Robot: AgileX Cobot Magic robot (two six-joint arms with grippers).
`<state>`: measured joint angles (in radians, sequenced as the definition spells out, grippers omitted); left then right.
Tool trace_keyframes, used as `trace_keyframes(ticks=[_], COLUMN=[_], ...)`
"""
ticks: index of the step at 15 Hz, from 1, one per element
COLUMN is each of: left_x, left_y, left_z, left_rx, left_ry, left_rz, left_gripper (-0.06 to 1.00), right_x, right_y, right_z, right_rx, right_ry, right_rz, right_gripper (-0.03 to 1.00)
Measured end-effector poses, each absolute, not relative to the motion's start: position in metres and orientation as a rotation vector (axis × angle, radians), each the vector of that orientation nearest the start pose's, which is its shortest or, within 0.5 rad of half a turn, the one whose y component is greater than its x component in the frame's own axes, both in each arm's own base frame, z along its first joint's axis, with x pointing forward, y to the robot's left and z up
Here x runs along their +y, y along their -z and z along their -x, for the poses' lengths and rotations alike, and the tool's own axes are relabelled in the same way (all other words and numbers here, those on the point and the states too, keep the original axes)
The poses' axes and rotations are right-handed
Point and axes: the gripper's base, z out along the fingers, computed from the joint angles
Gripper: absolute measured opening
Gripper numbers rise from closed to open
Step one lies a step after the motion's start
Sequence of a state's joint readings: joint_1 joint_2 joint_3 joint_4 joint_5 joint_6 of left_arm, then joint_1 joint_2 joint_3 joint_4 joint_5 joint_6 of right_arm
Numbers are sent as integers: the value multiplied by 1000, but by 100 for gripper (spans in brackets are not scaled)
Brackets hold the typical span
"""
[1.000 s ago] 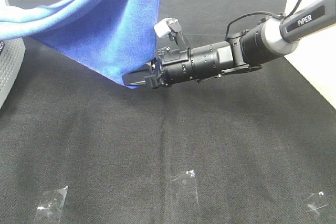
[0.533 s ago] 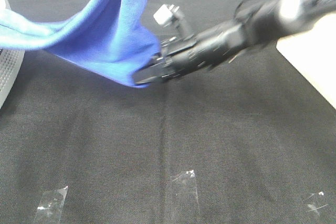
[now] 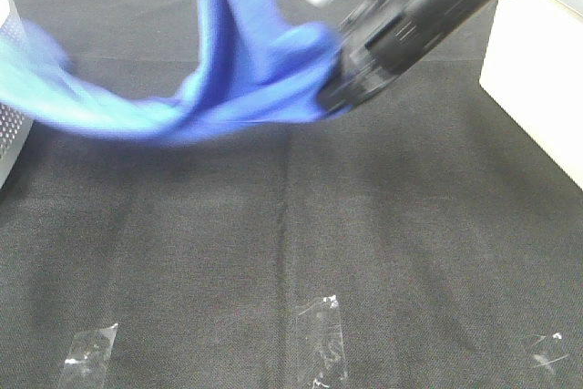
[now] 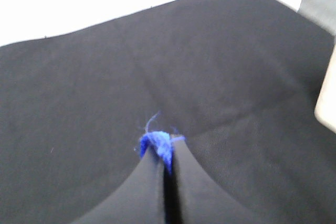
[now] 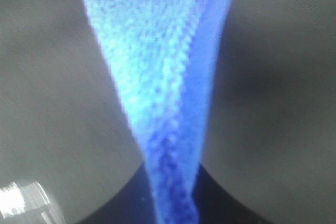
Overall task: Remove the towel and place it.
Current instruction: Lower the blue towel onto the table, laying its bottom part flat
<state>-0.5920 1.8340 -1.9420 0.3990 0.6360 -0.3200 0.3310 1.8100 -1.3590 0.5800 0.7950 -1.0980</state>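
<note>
Jaws pinched tight, right gripper holds towel.

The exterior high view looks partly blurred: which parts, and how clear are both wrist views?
Exterior high view: the towel and the right gripper are smeared by motion blur; the tape strips are sharp. Left wrist view: the left gripper is slightly soft, the background washed out white. Right wrist view: the towel is too close, out of focus.

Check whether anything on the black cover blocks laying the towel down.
Nothing visible does. The towel hangs from the right gripper above the black cover; only flat tape strips lie on it.
</note>
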Motion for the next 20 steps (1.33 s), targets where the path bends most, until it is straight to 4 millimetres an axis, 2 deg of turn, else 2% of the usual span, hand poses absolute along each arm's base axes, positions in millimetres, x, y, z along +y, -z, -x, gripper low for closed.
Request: trace_keyframes(ticks=[2,6,7,8,12,14,17,18,20], left_x=[-225,-219,-214,-197,-164,-161,-164,-165,-165], left_y=[-429,-449,-459,-473,-496,-506,-516,-519,-518], left_z=[-370,-364,-362,-363,-363,-359,-356,-355,-356], left_rx=[1865,1788,1747,1695,1602,1549,1440,1407,1424], left_ry=[193,281,328,380,444,511,611,628,623], left_rz=[-417,-335,-286,-193,-59,-34,-31,-36,-32], left_gripper=[0,0,0,0,0,0,0,0,0], right_x=[146,126,123,120,117,116,118,117,112], right_y=[-278,-341,-354,-370,-409,-436,-456,-465,-480], right_z=[-345,-326,-324,-321,-316,-319,-336,-345,-345], right_rx=[2129,1916,1868,1825,1816,1778,1751,1745,1776], right_ry=[-222,69,123,171,202,273,356,422,472], right_rz=[1342,1302,1294,1295,1355,1432,1588,1583,1472], right_gripper=[1,1,1,1,1,1,1,1,1])
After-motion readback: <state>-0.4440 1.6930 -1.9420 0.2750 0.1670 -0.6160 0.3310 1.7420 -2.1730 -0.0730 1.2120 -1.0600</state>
